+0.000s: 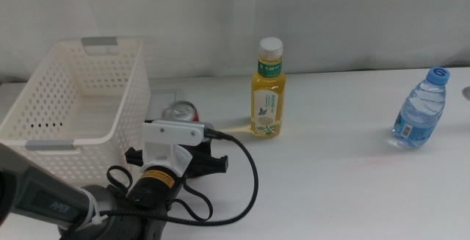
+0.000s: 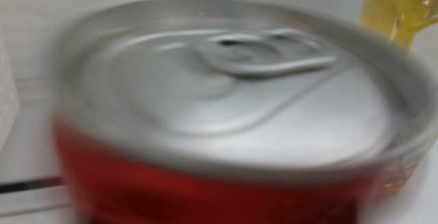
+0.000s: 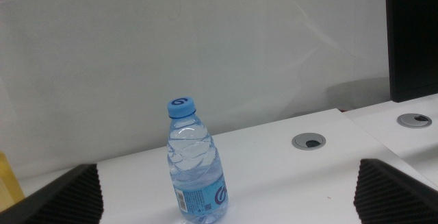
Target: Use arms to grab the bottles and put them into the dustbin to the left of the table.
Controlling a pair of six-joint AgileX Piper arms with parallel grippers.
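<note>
- The left gripper (image 1: 192, 139) is sitting in the lower left of the middle view, right at the red can (image 1: 180, 113). It has a white boxy block on top and a black looping cable.
- The red can is standing on the white desk (image 1: 330, 174), just beside the white basket (image 1: 77, 93) and a bit left of the middle of the frame.
- In the left wrist view, the can (image 2: 226, 121) is filling almost the whole frame. Its top is round, silver and shiny, with a metal pull tab, and its side is bright red. It is looking blurry.
- The left fingers are hiding behind the white block and the can, so I cannot tell if they are spread or pinching.
- The basket is made of plastic with lots of little holes in its sides. It has grey handle bits and is taking up the upper left of the middle view.
- The yellow-drink bottle (image 1: 268, 89) is standing up straight near the top middle, with a white ribbed cap and a green label.
- The small water bottle (image 1: 421, 111) is standing far to the right. It is clear and bumpy, with a blue cap and a blue label.
- In the right wrist view, the water bottle (image 3: 195, 166) is standing in the lower middle, between the two dark right fingers (image 3: 55, 196), which are spread wide apart and not touching it.
</note>
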